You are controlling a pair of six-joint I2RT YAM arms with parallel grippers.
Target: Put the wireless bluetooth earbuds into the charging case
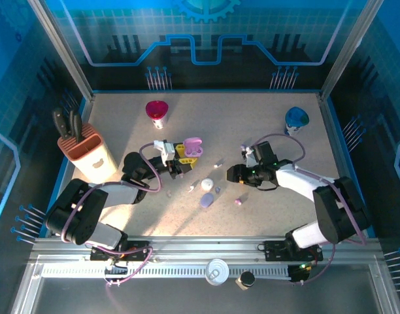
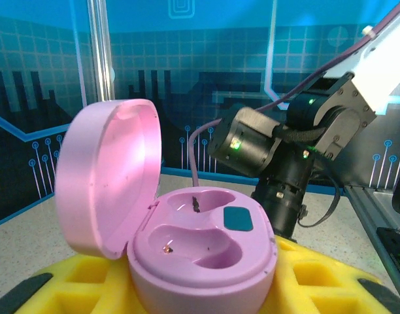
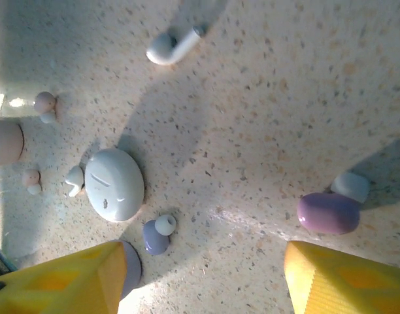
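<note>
The pink charging case (image 2: 203, 252) stands open, lid (image 2: 108, 176) tilted back, both wells empty. My left gripper (image 2: 200, 291) is shut on its base with yellow fingers (image 2: 56, 281) on either side; from above it (image 1: 179, 158) holds the case (image 1: 192, 147) left of centre. My right gripper (image 1: 234, 174) hovers open over the table, its yellow fingers (image 3: 63, 281) wide apart with nothing between. Loose earbuds lie below it: a blue-purple one (image 3: 157, 234), a purple one (image 3: 331, 210), a white stemmed one (image 3: 172, 46), and small pinkish ones (image 3: 45, 104).
A white oval case (image 3: 115, 184) lies closed among the earbuds, and a purple case (image 1: 206, 200) sits just nearer the arms. A knife block (image 1: 85, 150) stands at the left, a red cup (image 1: 157, 112) at the back and a blue cup (image 1: 295, 119) at the back right.
</note>
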